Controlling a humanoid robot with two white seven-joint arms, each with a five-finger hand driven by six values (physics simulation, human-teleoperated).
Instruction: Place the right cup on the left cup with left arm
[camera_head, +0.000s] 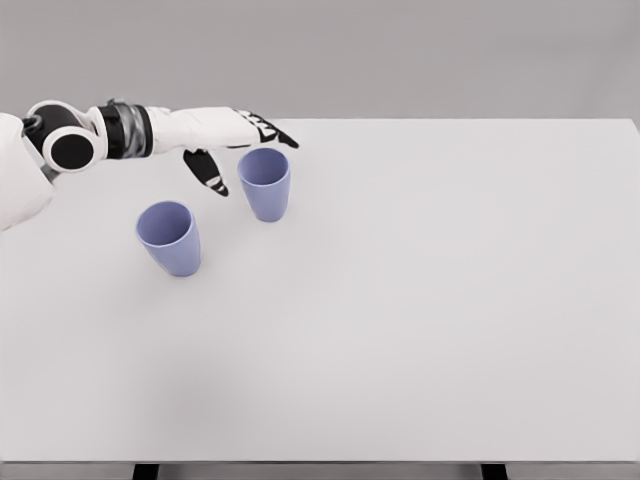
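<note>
Two lavender-blue cups stand upright and well apart on a white desk (420, 330). The right cup (265, 186) sits farther back on the desk; the left cup (170, 239) stands nearer the front and to the left of it, its open mouth showing.

The left arm reaches in from the left edge of the view, its white forearm stretched out level above the desk's far edge. The left hand (232, 142) hovers just beside the right cup, up and to the left of its rim. Its fingers are spread wide and hold nothing: the dark-tipped fingers (272, 131) extend past the back of the cup's rim, while the thumb (208, 171) hangs down on the cup's left side, close to the wall. Whether any finger touches the cup cannot be told.
</note>
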